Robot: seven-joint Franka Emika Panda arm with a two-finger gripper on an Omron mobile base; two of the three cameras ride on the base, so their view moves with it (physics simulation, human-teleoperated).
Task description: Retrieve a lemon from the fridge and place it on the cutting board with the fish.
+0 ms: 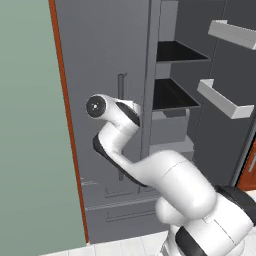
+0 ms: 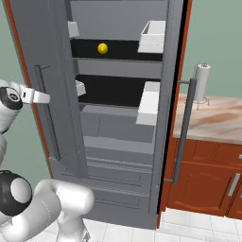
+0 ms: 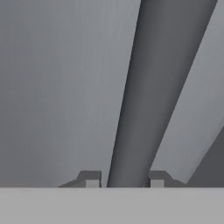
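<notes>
The lemon (image 2: 102,47) sits on the upper black shelf (image 2: 118,49) inside the fridge (image 2: 118,142), a small yellow ball well above my claw (image 3: 124,183) and off to its right, with the partly open left door standing between us. Nothing else shares that shelf with it. The shelf below (image 2: 111,90) is bare black, and under it are the grey drawers (image 2: 113,125), shut, so I cannot tell what they hold.

My claw is down at the left door's vertical bar handle (image 3: 153,92). In the hand view the dark bar runs up between my two fingertips (image 3: 91,180), one on each side of it, close against it. The claw is drawn nearly fully together and has hold of that handle. The flat grey door face (image 3: 57,87) spreads out behind the bar.

The right door (image 1: 220,125) stands swung open, farther to the right of my claw. White door bins (image 2: 152,37) hang on it, one high and one lower (image 2: 149,103); from these angles I cannot see into them.

Beyond the open door, far right of my claw, a stone-patterned bench (image 2: 212,120) tops red-brown cabinets (image 2: 203,175), and a paper towel roll (image 2: 202,81) stands upright on it by the wall.
</notes>
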